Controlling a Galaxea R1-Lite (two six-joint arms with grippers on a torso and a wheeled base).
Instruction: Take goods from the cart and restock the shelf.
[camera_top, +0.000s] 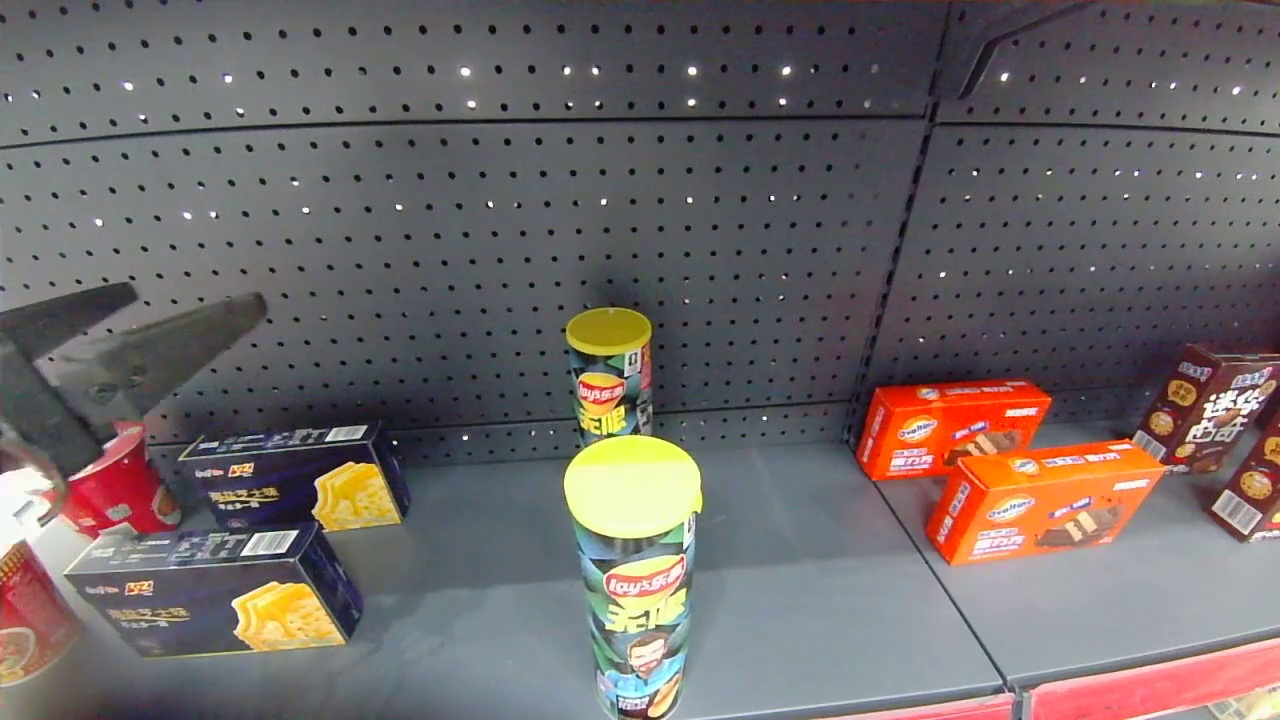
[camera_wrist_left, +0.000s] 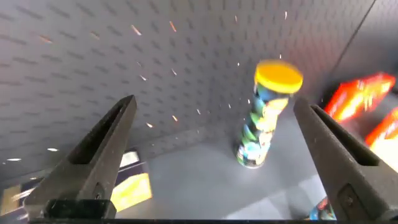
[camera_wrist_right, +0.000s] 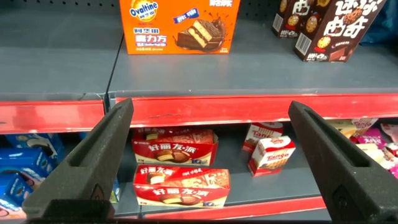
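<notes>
Front yellow-lidded cylindrical chip can upright near grey metal shelf edge; rear can by dark pegboard. Left gripper above shelf's left end, jaws released, empty. Right gripper jaws released, empty.

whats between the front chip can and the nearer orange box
Nothing. In the head view the grey shelf is bare between the front chip can and the nearer orange box; only the seam between two shelf panels runs there.

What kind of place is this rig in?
Probably a shop aisle or mock-up: a pegboard-backed shelf, red price rail along its edge, and packaged snacks like the chip can and orange box.
</notes>
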